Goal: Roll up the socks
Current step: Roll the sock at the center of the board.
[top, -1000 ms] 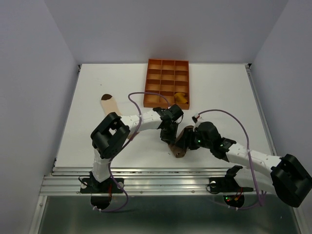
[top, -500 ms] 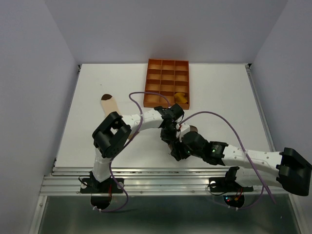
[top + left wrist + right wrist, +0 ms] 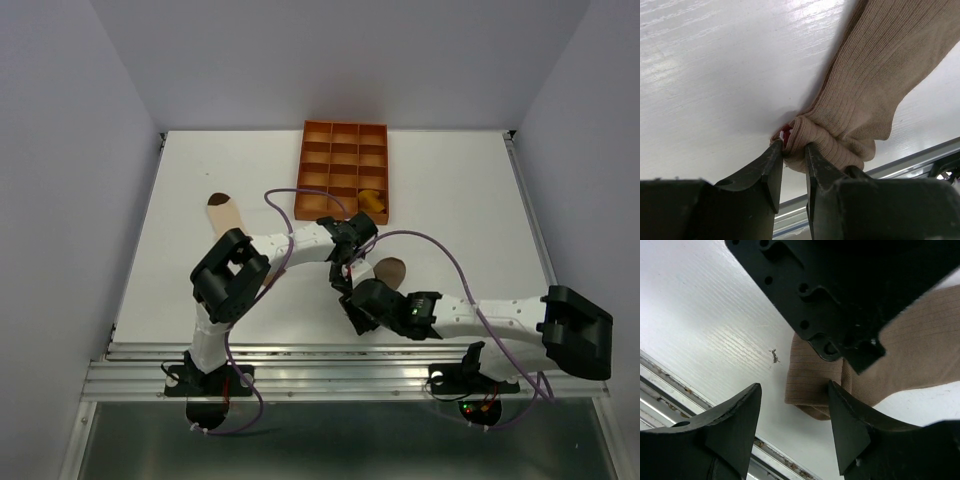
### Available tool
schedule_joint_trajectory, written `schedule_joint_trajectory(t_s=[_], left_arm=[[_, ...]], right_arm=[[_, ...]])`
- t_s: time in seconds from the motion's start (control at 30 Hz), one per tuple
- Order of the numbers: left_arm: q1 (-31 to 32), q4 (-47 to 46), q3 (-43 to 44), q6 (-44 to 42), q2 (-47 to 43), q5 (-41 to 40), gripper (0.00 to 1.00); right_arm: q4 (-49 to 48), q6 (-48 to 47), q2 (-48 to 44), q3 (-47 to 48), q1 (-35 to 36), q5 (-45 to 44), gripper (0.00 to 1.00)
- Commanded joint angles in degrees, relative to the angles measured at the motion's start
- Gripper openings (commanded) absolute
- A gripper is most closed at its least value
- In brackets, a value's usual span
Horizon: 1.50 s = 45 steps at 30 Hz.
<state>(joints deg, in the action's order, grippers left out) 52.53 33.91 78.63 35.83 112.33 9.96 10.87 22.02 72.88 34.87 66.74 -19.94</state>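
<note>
Taupe sock (image 3: 875,75) lies part-rolled, cream sock (image 3: 225,212) flat, mustard sock (image 3: 373,201) bunched.

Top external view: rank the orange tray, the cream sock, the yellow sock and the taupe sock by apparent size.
1. Orange tray
2. Cream sock, partly hidden by the left arm
3. Yellow sock and taupe sock: about alike, and the taupe one is mostly hidden.

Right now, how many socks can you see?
3: cream sock on the table, left side; mustard-yellow sock in the orange tray's near-right compartment; taupe sock pinched by the left gripper. Others may be hidden.
</note>
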Motion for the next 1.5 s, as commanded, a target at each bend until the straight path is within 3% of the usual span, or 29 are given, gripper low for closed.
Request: schedule_joint_trajectory(t_s=[0.0, 0.2, 0.47, 0.57, 0.67, 0.77, 0.93, 1.1, 1.33, 1.47], left_arm=[[0.3, 6.5, -1.6, -1.6, 4.7, -6.4, 0.32], [0.1, 6.7, -0.9, -1.8, 4.6, -5.7, 0.32], [-0.4, 5.8, -2.1, -1.7, 2.5, -3.5, 0.32], [-0.8, 5.6, -2.7, -1.7, 1.8, -3.4, 0.32], [-1.4, 5.1, -3.2, -2.0, 1.1, -2.4, 0.33], [-2.3, 4.0, -4.0, -2.5, 0.3, -0.5, 0.36], [-4.8, -1.8, -5.8, -3.1, -3.9, 4.9, 0.43], [-7.0, -6.0, -5.2, -3.7, -9.2, 5.5, 0.52], [-12.0, -8.0, -8.3, -4.5, -14.0, 4.7, 0.53], [-13.3, -9.7, -11.8, -4.4, -17.5, 4.0, 0.53]], right_arm=[[1.5, -0.9, 1.9, 3.0, 1.4, -2.4, 0.61], [3.0, 0.5, 4.8, 4.4, 2.0, -2.4, 0.60], [10.9, 6.3, 13.2, 8.8, 2.5, -8.7, 0.57], [12.8, 8.0, 15.5, 9.8, 2.5, -9.9, 0.52], [13.8, 8.7, 17.7, 10.9, 3.0, -10.9, 0.45], [14.8, 9.4, 19.0, 11.6, 3.0, -12.0, 0.20], [14.6, 9.9, 17.8, 11.3, 3.0, -11.7, 0.01], [7.4, 8.8, 14.6, 9.5, 3.0, -4.4, 0.01], [1.5, 8.8, 11.6, 8.4, 0.1, 5.4, 0.01], [-0.7, 9.3, 10.6, 7.4, -5.2, 12.9, 0.01]])
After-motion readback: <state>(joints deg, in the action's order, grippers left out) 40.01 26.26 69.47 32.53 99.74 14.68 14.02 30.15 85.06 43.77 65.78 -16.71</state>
